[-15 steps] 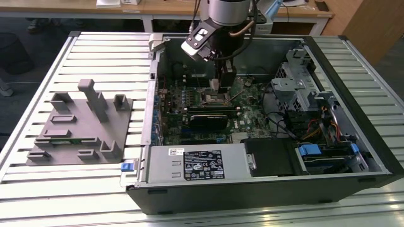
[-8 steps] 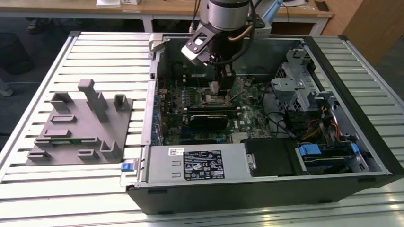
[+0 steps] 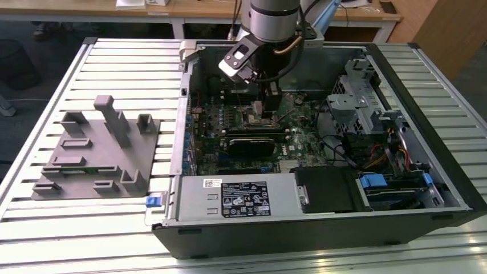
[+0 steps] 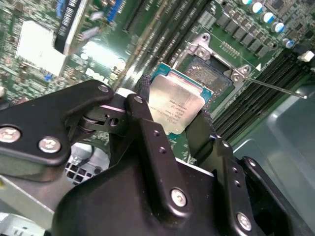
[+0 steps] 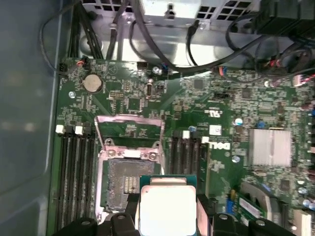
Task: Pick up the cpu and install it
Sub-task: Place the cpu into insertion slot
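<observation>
On the exterior view's left, a grey plastic holder [image 3: 95, 154] is sitting on the slatted bench [image 3: 45, 240]. Further right, an open computer case [image 3: 457, 188] is lying flat, with the arm hanging over its motherboard [image 5: 236, 98]. The hand [image 4: 174, 101] is grasping the cpu [image 5: 166, 209] by two opposite edges, holding it near the board, just beside the open black socket [image 5: 127, 181].

Print on the label [image 3: 237, 198] and the cpu [image 4: 174, 105] is unreadable
</observation>
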{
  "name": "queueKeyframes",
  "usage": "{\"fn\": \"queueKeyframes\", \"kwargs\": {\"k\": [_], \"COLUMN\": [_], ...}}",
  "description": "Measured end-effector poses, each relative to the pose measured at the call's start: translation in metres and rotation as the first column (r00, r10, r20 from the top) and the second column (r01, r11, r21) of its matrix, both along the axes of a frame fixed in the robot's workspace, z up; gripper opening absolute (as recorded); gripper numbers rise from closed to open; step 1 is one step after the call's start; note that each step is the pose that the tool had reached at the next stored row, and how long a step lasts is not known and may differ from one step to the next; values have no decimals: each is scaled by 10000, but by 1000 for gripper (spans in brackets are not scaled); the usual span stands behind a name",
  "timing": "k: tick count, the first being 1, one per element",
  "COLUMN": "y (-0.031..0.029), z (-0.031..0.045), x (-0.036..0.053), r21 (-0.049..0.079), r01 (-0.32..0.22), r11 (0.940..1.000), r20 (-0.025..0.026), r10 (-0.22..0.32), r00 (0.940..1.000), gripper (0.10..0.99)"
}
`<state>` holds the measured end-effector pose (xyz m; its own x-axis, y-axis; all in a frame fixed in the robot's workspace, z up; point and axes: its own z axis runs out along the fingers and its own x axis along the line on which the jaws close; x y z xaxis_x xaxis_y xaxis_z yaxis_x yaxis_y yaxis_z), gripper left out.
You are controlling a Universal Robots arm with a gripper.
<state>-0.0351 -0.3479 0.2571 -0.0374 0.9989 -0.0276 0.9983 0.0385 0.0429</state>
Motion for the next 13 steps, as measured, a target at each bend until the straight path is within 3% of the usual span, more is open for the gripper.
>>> {"fn": "queueKeyframes", "kwargs": {"k": [6, 13], "y": [119, 147], "z": [-80, -165], "x": [0, -1], "r21": [-5, -5], "r01": [0, -1], "r11": [10000, 10000], "r20": [2, 2], "r10": [0, 1], "r00": [10000, 10000], "gripper": [541, 541]}}
